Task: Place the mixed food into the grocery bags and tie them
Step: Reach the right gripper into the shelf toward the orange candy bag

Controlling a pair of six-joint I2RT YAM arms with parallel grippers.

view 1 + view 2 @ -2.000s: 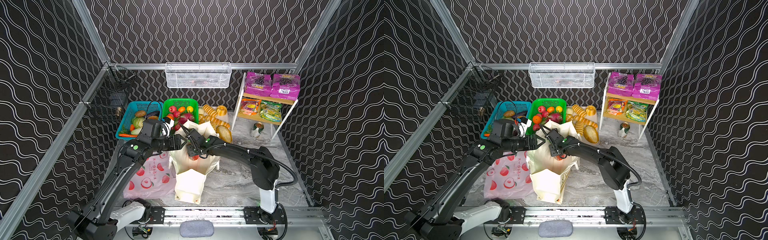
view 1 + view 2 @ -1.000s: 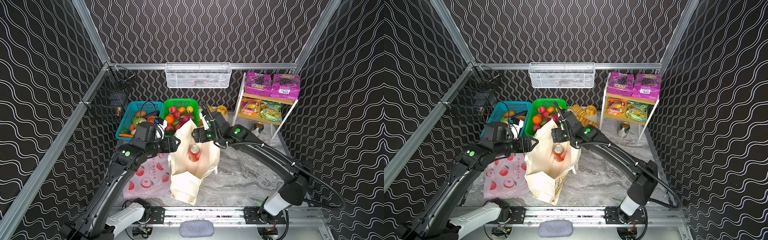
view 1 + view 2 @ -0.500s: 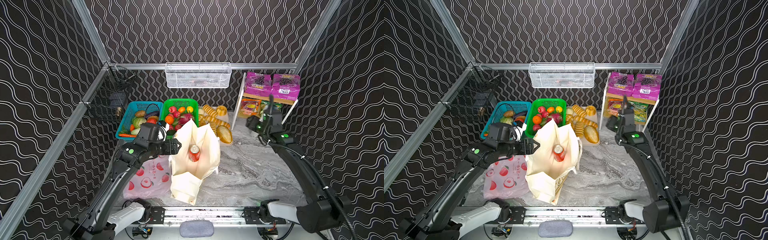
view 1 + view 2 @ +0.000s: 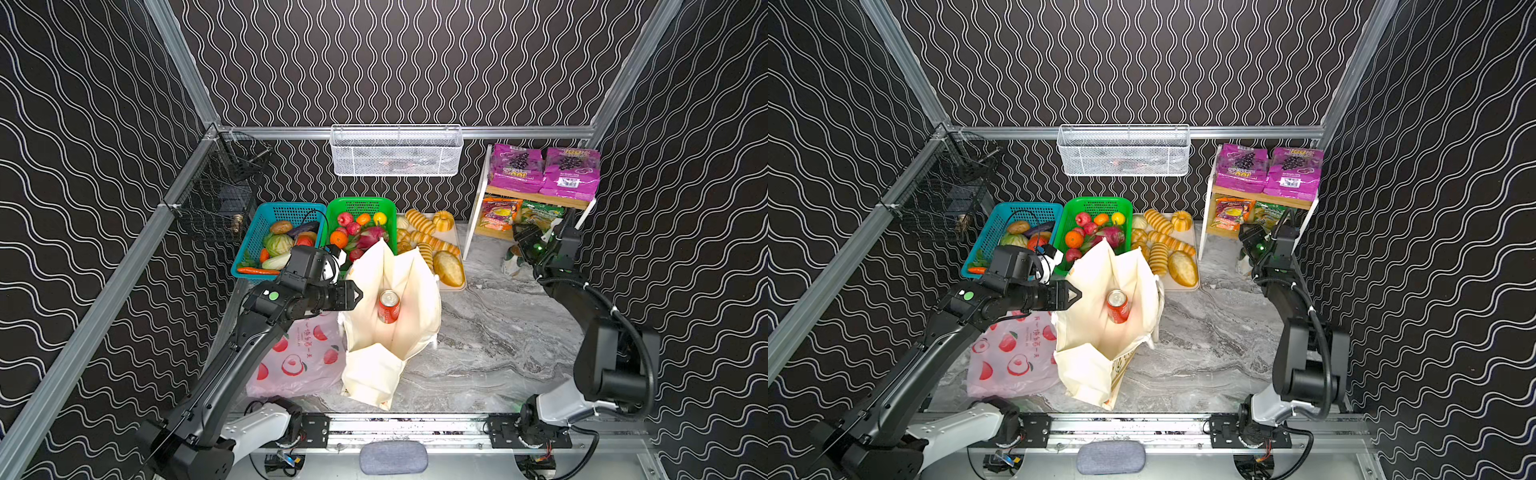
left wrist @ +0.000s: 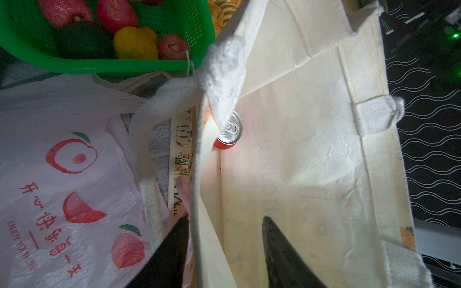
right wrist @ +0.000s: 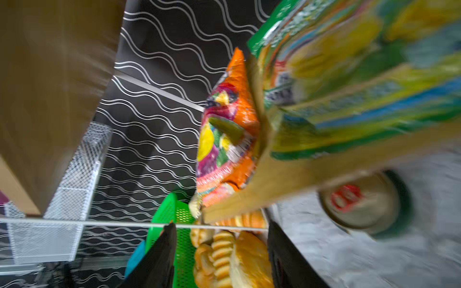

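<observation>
The cream tote [image 4: 415,274] stands open mid-table in both top views, a red soda can [image 4: 388,306] upright inside it. My left gripper [image 4: 357,295] is open at the tote's left rim. In the left wrist view my left gripper [image 5: 224,219] has the tote [image 5: 299,149] wall between its jaws, one finger outside, one inside, the can [image 5: 229,132] beyond. The pink plastic bag [image 4: 299,357] lies flat left of the tote. My right gripper [image 4: 519,232] is open and empty at the lower shelf, near the orange snack bag [image 4: 498,212]. Purple packets [image 4: 515,168] sit on top. Dragon fruit [image 4: 372,237] and small fruits lie in the green basket [image 4: 359,202].
A blue basket [image 4: 282,206] of vegetables and a tray [image 4: 451,286] of bread loaves flank the green basket. A white wire basket [image 4: 397,149] hangs on the back rail, a black one [image 4: 220,195] on the left rail. A small tin [image 6: 361,202] stands under the shelf.
My right arm let the red can go inside the tote, then swung right and up to the shelf's lower level. My left gripper stayed at the tote's rim, its jaws narrower.
</observation>
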